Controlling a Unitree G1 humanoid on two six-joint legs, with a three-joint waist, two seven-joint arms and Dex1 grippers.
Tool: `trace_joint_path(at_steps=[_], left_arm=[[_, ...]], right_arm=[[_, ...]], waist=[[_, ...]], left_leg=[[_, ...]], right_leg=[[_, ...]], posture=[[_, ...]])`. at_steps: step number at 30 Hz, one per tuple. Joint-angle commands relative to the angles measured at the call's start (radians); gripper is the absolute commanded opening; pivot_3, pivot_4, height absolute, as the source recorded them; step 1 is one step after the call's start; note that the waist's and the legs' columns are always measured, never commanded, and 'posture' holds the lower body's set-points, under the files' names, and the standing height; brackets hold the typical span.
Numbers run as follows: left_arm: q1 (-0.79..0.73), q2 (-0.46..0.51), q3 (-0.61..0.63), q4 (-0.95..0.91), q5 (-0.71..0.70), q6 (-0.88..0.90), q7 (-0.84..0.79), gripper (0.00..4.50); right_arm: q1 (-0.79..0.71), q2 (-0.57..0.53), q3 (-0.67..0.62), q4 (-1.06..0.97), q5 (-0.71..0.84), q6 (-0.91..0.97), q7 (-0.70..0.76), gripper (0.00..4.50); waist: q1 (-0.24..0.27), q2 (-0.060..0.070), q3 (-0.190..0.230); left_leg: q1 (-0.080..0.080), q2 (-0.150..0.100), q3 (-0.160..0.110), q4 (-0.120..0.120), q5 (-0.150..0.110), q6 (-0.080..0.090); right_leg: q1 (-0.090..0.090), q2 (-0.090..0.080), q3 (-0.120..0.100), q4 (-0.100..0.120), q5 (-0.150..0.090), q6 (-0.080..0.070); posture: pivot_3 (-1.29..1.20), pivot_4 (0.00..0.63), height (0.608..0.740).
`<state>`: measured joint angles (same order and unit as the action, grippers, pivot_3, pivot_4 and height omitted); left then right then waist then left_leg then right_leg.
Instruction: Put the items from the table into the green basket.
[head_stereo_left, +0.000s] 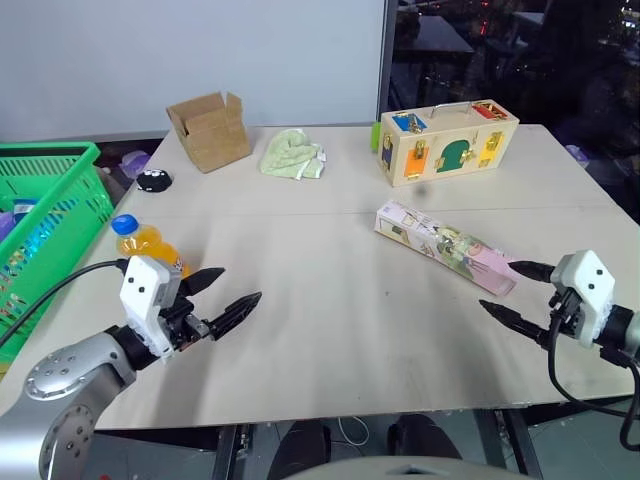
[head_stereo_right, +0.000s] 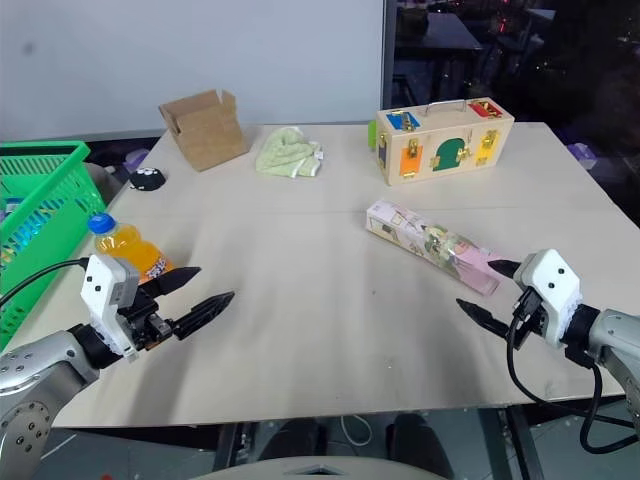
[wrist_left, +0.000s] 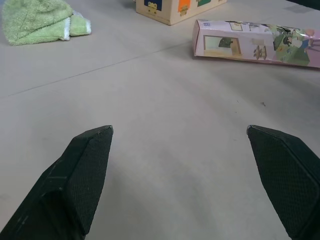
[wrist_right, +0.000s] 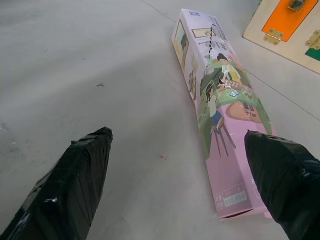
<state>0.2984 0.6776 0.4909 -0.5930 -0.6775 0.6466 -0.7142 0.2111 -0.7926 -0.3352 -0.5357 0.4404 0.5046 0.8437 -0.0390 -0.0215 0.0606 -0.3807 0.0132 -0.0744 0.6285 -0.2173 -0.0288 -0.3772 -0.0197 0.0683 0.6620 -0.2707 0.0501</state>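
Right gripper (head_stereo_left: 520, 291) is spread wide w/ nothing in it, hovering just short of the pink carton (head_stereo_left: 447, 246), which lies flat mid-right on the table (head_stereo_left: 330, 330), long axis running diagonally away from me toward the centre, near end just ahead of the fingertips, so I judge that arm the closer one. Left gripper (head_stereo_left: 234, 289), also wide and empty, sits just beside the orange-drink bottle (head_stereo_left: 147, 244), prob. standing upright, blue cap on top, near the green basket (head_stereo_left: 55, 215) at the table's left edge.
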Motion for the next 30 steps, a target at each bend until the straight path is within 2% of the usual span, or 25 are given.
trace_joint_path(at_steps=[1,3,8,11,14,17,21,24,30], left_arm=[[-0.051,0.004,-0.018,-0.029,-0.018,-0.007,0.020,4.46],[-0.130,-0.007,-0.073,-0.067,-0.050,0.010,0.049,4.46],[-0.200,0.018,-0.130,-0.123,-0.117,0.036,0.031,4.46],[-0.216,0.065,-0.151,-0.150,-0.180,0.072,-0.013,4.46],[-0.212,0.102,-0.174,-0.170,-0.164,0.052,-0.047,4.46],[-0.213,0.101,-0.181,-0.172,-0.141,0.026,-0.040,4.46],[-0.205,0.093,-0.188,-0.160,-0.123,0.000,-0.040,4.46],[-0.199,0.084,-0.202,-0.159,-0.105,-0.015,-0.034,4.46],[-0.182,0.062,-0.236,-0.172,-0.075,-0.042,-0.019,4.46]], right_arm=[[-0.053,0.007,0.000,-0.012,0.015,0.010,-0.029,4.50],[-0.116,0.001,0.046,0.031,0.011,0.052,-0.044,4.50],[-0.250,-0.060,0.129,0.126,-0.055,0.099,-0.049,4.50],[-0.361,-0.132,0.234,0.200,-0.091,0.151,0.007,4.50],[-0.500,-0.168,0.341,0.343,-0.158,0.130,0.062,4.50],[-0.616,-0.176,0.424,0.474,-0.200,0.108,0.133,4.50],[-0.742,-0.156,0.507,0.637,-0.234,0.117,0.221,4.50],[-0.818,-0.139,0.592,0.756,-0.322,0.122,0.224,4.50],[-0.947,-0.028,0.679,1.055,-0.403,0.104,0.272,4.50]], waist=[[0.000,0.000,0.000],[0.001,0.000,0.000],[0.000,0.000,-0.001],[-0.001,0.000,0.000],[-0.001,0.000,0.000],[0.002,0.001,0.000],[0.008,0.001,0.000],[0.014,0.001,0.000],[0.025,0.001,0.000]], left_leg=[[0.000,0.000,0.000,0.000,0.000,0.000],[0.000,0.000,0.000,0.000,0.000,0.000],[0.000,0.000,0.002,0.002,-0.001,0.001],[0.000,0.000,0.003,0.002,-0.001,0.002],[0.000,0.001,0.003,0.001,-0.001,0.002],[0.000,0.001,0.004,0.001,-0.001,0.003],[0.000,0.001,0.004,0.002,-0.001,0.003],[0.000,0.001,0.004,0.002,-0.001,0.003],[0.000,0.001,0.004,0.002,-0.001,0.003]], right_leg=[[0.000,0.000,0.000,0.000,0.000,0.000],[0.000,0.000,0.000,0.001,0.000,0.000],[0.000,0.001,0.002,0.000,0.001,0.002],[-0.001,0.001,0.004,0.000,0.002,0.002],[-0.001,0.002,0.004,0.000,0.002,0.002],[-0.001,0.002,0.004,0.000,0.002,0.002],[-0.001,0.002,0.004,0.000,0.002,0.002],[-0.001,0.002,0.004,0.000,0.002,0.002],[-0.001,0.002,0.004,0.001,0.006,0.000]], posture=[[0.00,0.000,0.740],[0.01,0.000,0.740],[0.02,0.000,0.740],[0.02,0.000,0.740],[0.04,0.000,0.740],[0.06,0.000,0.740],[0.08,0.000,0.740],[0.09,0.000,0.740],[0.11,0.000,0.740]])
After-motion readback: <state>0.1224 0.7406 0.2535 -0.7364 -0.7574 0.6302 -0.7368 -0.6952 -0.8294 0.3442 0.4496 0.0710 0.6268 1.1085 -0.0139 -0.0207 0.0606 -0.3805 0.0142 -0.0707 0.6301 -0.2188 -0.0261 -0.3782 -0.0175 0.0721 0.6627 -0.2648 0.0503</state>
